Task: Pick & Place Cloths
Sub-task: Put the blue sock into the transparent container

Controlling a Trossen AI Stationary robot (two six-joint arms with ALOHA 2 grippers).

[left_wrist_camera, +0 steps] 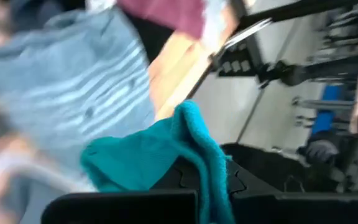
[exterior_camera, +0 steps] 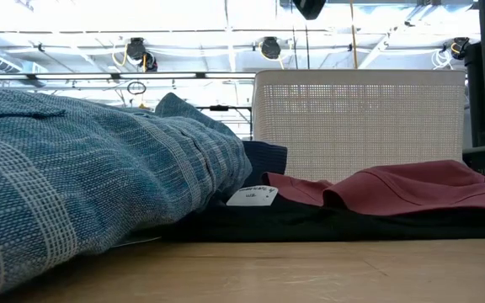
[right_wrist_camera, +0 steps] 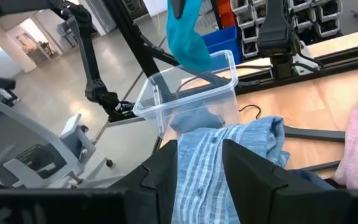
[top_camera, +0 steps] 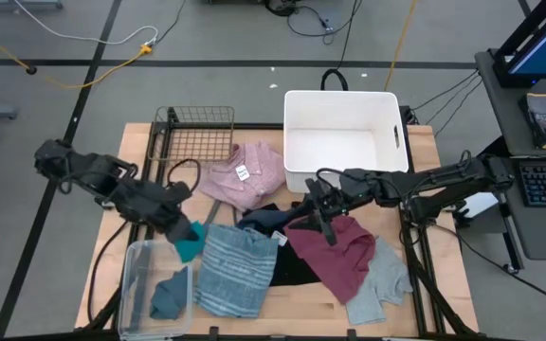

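the left claw (top_camera: 186, 230) is clenched on a small teal cloth (top_camera: 191, 242), which hangs from it by the far right corner of the clear bin (top_camera: 133, 284) at the tabletop's (top_camera: 444, 275) front left corner. another teal piece (top_camera: 169, 294) already lies inside that bin. so the move likely turns on one relation: the bin's opening sits below and slightly to the left of the hanging cloth, and the bin's long axis runs front to back, so a short shift over the rim should put the cloth clear to drop.

the right claw (top_camera: 322, 220) is over the middle of the pile, above the maroon cloth (top_camera: 339, 251), its fingers parted with nothing between them in its wrist view; the striped cloth (right_wrist_camera: 229, 162) lies ahead of it. the left arm is plainly nearer the bin.

the pink shirt (top_camera: 245, 175), black, dark blue and grey (top_camera: 379, 284) cloths lie spread in front of the white tub (top_camera: 341, 137).
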